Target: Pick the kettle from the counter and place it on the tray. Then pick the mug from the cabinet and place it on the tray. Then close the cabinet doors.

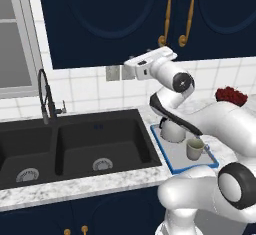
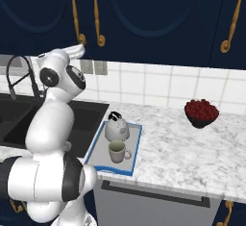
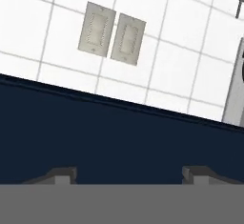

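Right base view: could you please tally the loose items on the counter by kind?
Kettle: 1
Mug: 1
Tray: 1
Bowl of red fruit: 1
Total: 4

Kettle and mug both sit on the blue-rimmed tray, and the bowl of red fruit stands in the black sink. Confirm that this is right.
Not quite. The kettle and mug do sit on the tray, but the bowl of red fruit stands on the counter, well to the tray's far side from the sink. The right base view shows it.
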Motion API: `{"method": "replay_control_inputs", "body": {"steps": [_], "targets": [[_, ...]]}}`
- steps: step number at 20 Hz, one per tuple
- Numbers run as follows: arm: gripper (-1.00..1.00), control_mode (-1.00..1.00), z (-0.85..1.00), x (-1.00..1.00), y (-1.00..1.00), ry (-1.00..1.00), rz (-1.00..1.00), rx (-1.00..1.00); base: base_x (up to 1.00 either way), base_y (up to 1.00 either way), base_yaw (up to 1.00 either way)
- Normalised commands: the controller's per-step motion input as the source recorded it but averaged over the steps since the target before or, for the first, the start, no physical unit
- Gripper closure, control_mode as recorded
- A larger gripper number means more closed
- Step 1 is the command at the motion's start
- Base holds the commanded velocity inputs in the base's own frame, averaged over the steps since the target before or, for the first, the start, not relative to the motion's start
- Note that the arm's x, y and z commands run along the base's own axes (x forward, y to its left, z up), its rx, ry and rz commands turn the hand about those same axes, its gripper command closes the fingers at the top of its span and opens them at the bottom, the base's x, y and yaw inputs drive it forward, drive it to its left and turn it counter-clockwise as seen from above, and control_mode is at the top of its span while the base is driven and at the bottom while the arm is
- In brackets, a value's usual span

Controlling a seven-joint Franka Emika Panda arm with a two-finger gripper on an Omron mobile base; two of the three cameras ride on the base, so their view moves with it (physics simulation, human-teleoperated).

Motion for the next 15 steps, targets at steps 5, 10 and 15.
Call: {"method": "replay_control_inputs", "body": {"steps": [5,10,15], "targets": [[-1.0,-1.0,0.15,1.0,-0.31,0.15,0.11,0.24,0.0,0.0,0.0],[-1.0,-1.0,0.03,0.95,-0.29,0.15,0.13,0.23,0.0,0.0,0.0],[-1.0,-1.0,0.0,0.65,-0.22,0.11,0.11,0.18,0.0,0.0,0.0]]}}
